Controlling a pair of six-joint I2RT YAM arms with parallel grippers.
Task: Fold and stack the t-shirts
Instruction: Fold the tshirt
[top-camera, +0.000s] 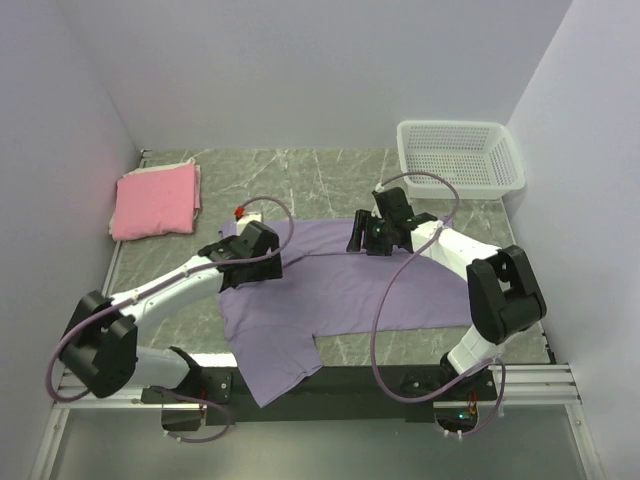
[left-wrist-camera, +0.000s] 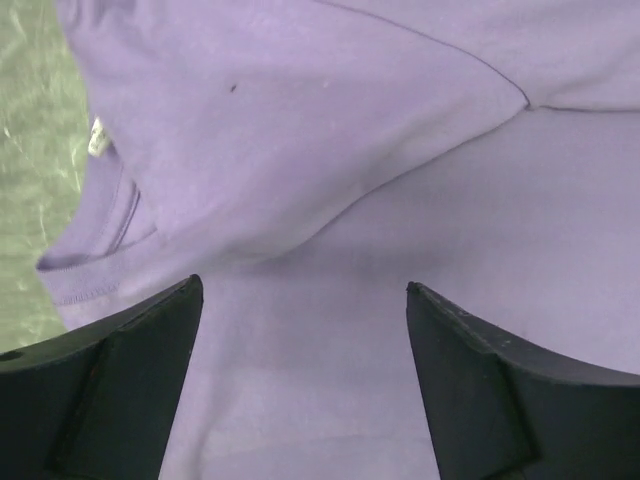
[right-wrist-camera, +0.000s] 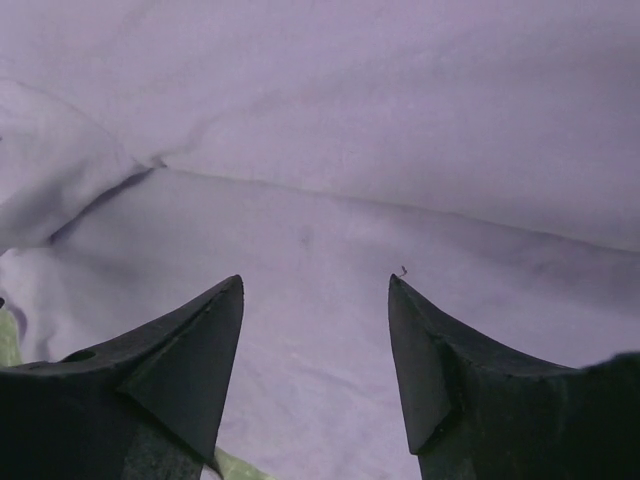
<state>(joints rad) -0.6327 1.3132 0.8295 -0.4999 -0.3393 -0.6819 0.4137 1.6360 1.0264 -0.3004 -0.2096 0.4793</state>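
Fingers of my left claw (left-wrist-camera: 300, 300) and right claw (right-wrist-camera: 315, 285) stand apart with nothing between them, each hovering close over the lavender t-shirt (top-camera: 340, 290), which lies spread on the table (top-camera: 330, 170) with one layer doubled over its body, I judge to narrow it toward a rectangle. Both arms reach forward, wrists tipped down over that fold; the pink t-shirt (top-camera: 155, 200) sits folded at the far left.

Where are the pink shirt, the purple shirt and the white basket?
pink shirt (top-camera: 155, 200): top view, middle of the folded bundle.
purple shirt (top-camera: 345, 290): top view, middle of its spread-out body.
white basket (top-camera: 470, 190): top view, its near wall.
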